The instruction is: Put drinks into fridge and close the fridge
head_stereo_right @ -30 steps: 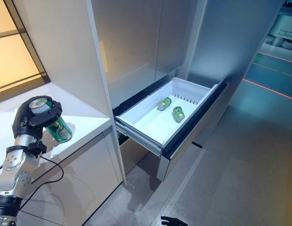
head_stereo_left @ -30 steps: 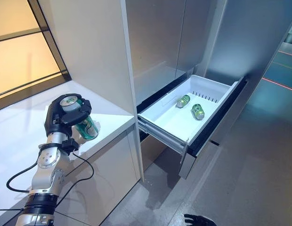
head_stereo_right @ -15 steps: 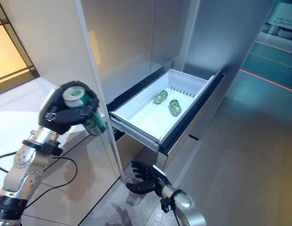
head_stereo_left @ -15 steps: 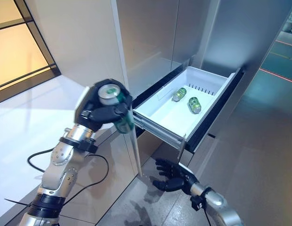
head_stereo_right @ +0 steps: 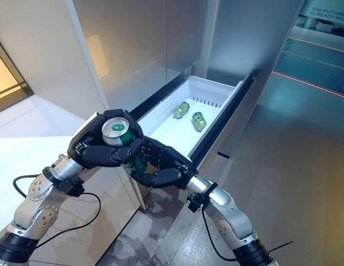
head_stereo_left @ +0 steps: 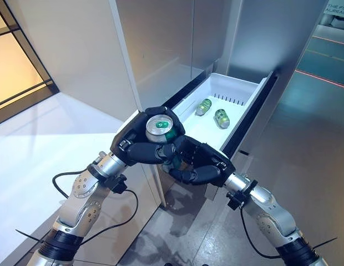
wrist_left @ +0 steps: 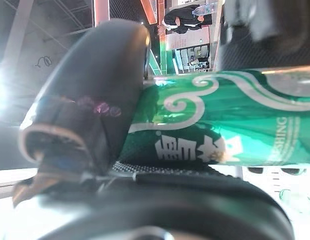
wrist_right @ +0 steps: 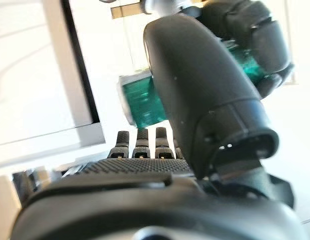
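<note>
A green drink can (head_stereo_left: 161,128) with a silver top is held upright in my left hand (head_stereo_left: 136,151), whose fingers curl round it just before the near corner of the open fridge drawer (head_stereo_left: 241,91). The left wrist view shows the can (wrist_left: 220,125) pressed against the palm. My right hand (head_stereo_left: 205,165) has come up beside and below the can, its fingers loosely spread under it and its thumb (wrist_right: 205,90) nearly level next to the can (wrist_right: 142,100). Two more green cans (head_stereo_left: 203,106) (head_stereo_left: 222,118) lie on their sides in the white drawer bin.
The drawer's dark front panel (head_stereo_left: 258,113) juts out over the grey floor (head_stereo_left: 305,144). A white counter (head_stereo_left: 44,144) spreads out on the left, with a tall pale cabinet wall (head_stereo_left: 66,50) behind it. The fridge's steel doors (head_stereo_left: 177,39) rise above the drawer.
My left hand has carried the can rightward from the counter edge to the drawer's near corner. My right hand has risen from near the floor to meet it. The camera has turned too.
</note>
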{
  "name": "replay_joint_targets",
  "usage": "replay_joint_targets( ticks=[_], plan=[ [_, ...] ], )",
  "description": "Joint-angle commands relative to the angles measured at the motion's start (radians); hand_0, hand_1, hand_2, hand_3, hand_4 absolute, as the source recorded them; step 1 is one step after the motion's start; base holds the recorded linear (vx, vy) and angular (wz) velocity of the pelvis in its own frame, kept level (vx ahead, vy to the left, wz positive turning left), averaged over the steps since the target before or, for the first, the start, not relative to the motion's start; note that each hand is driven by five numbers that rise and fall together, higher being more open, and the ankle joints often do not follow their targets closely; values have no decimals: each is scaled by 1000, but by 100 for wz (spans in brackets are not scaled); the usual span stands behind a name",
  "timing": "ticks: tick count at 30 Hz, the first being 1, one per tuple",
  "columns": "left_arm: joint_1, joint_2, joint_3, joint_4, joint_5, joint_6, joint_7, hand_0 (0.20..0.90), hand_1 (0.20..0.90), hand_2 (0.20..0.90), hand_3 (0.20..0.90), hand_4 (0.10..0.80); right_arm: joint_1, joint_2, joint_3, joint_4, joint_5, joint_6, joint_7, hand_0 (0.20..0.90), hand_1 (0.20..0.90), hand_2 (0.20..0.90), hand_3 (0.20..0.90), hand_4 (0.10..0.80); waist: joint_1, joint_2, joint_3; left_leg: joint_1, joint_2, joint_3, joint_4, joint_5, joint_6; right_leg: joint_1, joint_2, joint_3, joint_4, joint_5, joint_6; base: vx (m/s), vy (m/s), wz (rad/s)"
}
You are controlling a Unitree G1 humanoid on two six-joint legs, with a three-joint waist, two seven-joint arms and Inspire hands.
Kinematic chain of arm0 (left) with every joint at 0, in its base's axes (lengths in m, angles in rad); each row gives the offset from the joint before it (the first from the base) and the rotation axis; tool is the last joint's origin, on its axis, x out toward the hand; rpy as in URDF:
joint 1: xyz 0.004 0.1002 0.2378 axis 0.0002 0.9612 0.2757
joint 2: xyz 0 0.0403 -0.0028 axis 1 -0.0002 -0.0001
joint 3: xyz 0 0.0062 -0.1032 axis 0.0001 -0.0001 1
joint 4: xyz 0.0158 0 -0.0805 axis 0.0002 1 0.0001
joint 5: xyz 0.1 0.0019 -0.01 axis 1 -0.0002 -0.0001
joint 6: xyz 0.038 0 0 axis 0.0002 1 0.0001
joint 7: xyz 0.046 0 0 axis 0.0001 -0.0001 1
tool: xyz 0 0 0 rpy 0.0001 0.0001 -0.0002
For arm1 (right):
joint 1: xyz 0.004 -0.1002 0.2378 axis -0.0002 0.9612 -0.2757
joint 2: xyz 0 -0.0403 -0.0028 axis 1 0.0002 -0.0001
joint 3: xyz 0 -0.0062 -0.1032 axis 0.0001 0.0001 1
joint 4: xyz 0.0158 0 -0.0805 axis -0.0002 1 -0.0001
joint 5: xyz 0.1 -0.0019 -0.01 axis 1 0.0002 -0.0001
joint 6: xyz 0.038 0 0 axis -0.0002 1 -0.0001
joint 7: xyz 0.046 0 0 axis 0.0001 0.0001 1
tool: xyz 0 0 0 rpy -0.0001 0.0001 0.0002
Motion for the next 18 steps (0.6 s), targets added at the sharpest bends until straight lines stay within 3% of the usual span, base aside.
replay_joint_targets(
  ticks=[1,18],
  plan=[
    [-209,-37,8,-98,-93,-92,21,300,300,300,200,100,-125,42,22,-132,124,-20,8,900,900,900,900,800,13,-13,-69,26,-32,28,7,-75,26,-45,9,29,56,-25,39,0,0,0],
    [-266,-74,-108,-112,-171,-39,-1,300,300,300,200,100,-198,46,182,-153,220,111,85,900,900,900,900,800,16,-25,-69,32,-36,21,5,-77,24,-36,13,27,50,-26,41,0,0,0]
  ],
)
